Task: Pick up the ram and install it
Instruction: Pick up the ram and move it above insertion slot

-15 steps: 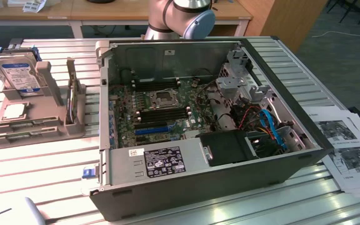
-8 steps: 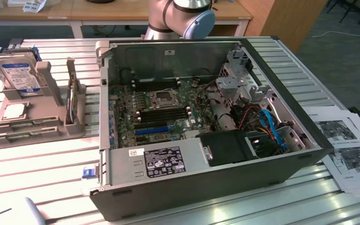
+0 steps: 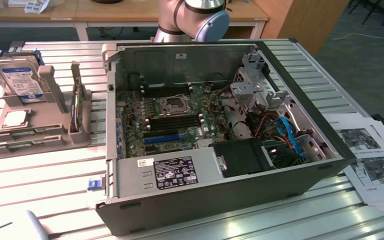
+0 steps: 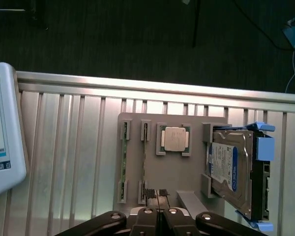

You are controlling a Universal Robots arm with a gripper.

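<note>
Two thin green ram sticks stand on edge in the grey holder (image 4: pixel 174 169): one ram (image 4: pixel 123 162) in the outer slot and a second ram (image 4: pixel 144 164) beside it. My gripper (image 4: pixel 156 194) hangs above the holder's near edge, close to the end of the second stick. It is shut, pads together, with nothing between them. In the exterior view the holder (image 3: pixel 45 135) sits at the left of the open computer case (image 3: pixel 212 195). The arm (image 3: pixel 192 17) rises behind the case.
On the holder a CPU (image 4: pixel 174 139) lies flat and a blue-labelled hard drive (image 4: pixel 231 172) stands in its bracket. A white tablet (image 4: pixel 0 132) lies on the slatted metal table (image 4: pixel 69 147). Inside the case are the motherboard (image 3: pixel 172 112) and cables (image 3: pixel 285 135). Papers (image 3: pixel 372 165) lie at the right.
</note>
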